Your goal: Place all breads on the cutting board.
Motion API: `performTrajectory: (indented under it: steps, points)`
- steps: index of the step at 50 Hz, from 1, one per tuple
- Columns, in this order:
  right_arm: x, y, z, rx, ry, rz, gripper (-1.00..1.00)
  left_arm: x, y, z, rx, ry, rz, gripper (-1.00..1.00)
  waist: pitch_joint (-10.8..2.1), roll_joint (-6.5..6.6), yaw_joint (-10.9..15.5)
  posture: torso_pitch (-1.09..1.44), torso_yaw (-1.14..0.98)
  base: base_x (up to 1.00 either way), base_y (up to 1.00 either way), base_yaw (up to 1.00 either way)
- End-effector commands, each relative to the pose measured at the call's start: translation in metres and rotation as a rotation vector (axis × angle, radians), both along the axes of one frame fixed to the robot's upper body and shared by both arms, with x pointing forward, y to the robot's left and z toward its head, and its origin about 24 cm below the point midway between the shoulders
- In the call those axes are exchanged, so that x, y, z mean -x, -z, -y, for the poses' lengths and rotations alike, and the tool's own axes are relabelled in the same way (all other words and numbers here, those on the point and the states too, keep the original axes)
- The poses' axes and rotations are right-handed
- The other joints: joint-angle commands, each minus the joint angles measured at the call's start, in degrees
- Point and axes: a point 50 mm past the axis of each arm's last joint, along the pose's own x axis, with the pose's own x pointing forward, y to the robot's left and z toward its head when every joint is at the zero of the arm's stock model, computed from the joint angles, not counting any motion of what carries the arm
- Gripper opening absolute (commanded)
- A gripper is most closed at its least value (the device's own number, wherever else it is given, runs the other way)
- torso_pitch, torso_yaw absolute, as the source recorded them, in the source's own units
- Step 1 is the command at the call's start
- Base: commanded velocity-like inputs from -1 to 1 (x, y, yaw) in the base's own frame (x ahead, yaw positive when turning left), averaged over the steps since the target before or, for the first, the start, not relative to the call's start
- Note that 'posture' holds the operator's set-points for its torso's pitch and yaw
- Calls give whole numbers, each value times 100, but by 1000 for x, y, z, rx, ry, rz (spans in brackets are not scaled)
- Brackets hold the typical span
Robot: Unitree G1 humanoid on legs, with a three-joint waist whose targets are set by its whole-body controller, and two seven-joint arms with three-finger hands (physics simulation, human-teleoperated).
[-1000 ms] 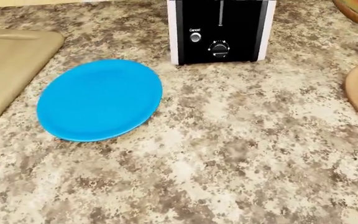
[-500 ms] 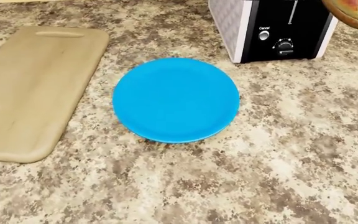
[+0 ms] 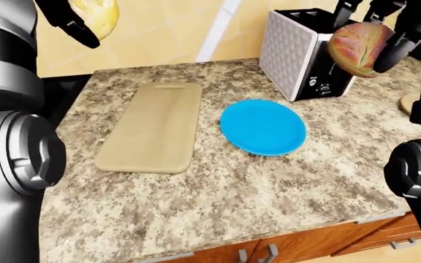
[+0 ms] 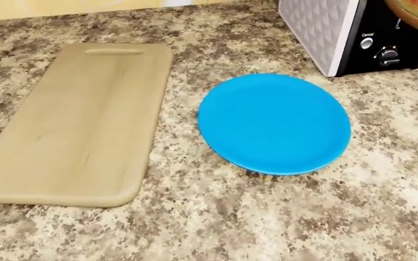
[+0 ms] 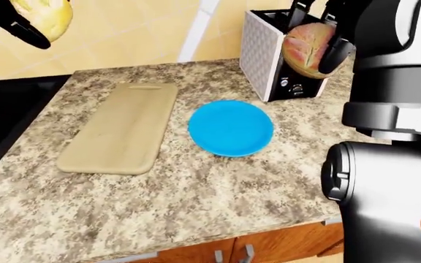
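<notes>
Both breads are off the counter and in the hands. The left hand has its dark fingers closed round a pale yellow roll, high at the top left of the left-eye view. The right hand has its fingers wrapped round a rounder, reddish-brown loaf, held up beside the toaster.

Both should be light and somewhat soft, with a dry crust that gives decent friction; squeezed hard they would likely dent rather than break. A hold across the widest part, fingers on opposite sides, seems the sound one, and that is roughly how each appears to sit, though the contact faces are partly hidden.

The cutting board lies bare, below and to the right of the left fingers, and well below and left of the right fingers, past the blue plate.

The only writing is a small white word over the toaster's button; it looks like "Cancel", but is too small to be sure.
</notes>
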Motion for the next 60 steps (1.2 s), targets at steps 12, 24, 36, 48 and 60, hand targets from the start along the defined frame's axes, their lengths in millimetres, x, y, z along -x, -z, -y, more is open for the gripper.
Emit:
performTrajectory:
  steps: [12, 24, 36, 48, 60]
  points:
    - [5, -12, -6, 17, -18, 68, -100, 11, -24, -2, -11, -6, 100, -100, -226, 221, 21, 0, 0, 0, 1, 0]
    - [5, -11, -6, 14, -19, 64, -100, 11, -23, -3, -14, -12, 97, -100, -385, 137, 97, 0, 0, 0, 18, 0]
    - [5, -9, -6, 12, -26, 57, -100, 12, -25, -3, -13, -13, 98, -100, -143, 384, 110, 0, 0, 0, 15, 0]
    - [1, -16, -17, 14, -48, 71, -100, 14, -29, -1, 0, 0, 108, -100, -15, 132, 85, 0, 0, 0, 0, 0]
    - [2, -27, -20, 14, -57, 135, -100, 14, -27, -3, -6, -9, 102, -100, -62, 240, 25, 0, 0, 0, 0, 0]
